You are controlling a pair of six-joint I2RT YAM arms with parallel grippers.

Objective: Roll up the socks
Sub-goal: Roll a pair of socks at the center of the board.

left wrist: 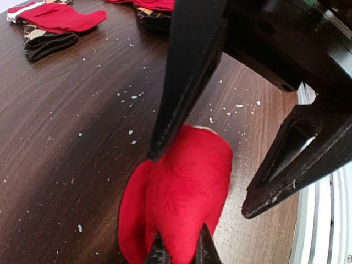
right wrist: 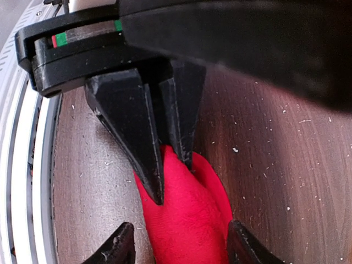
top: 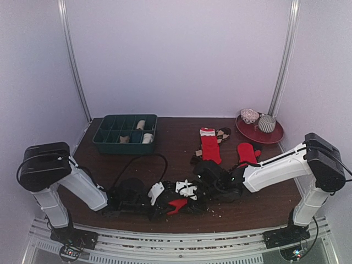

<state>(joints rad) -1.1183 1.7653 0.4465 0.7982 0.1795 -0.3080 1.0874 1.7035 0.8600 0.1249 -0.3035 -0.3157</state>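
Note:
A red sock (left wrist: 184, 192) lies bunched on the wooden table near its front edge, also seen in the top view (top: 177, 205). My left gripper (left wrist: 181, 253) is shut on its near end, the two thin tips pinching the fabric. My right gripper (right wrist: 181, 248) faces it from the other side, open, its fingertips (right wrist: 118, 247) standing either side of the sock's other end. The right gripper's fingers (left wrist: 184, 82) loom over the sock in the left wrist view. More socks lie behind: a red one with a white cuff (top: 209, 144) over a diamond-patterned one (top: 223, 133), and another red one (top: 247, 153).
A dark green compartment tray (top: 104, 138) at the back left holds rolled socks. A red plate (top: 275, 135) at the back right carries two rolled bundles. White lint specks dot the table. The metal rail of the table's front edge (right wrist: 33, 181) runs close by the grippers.

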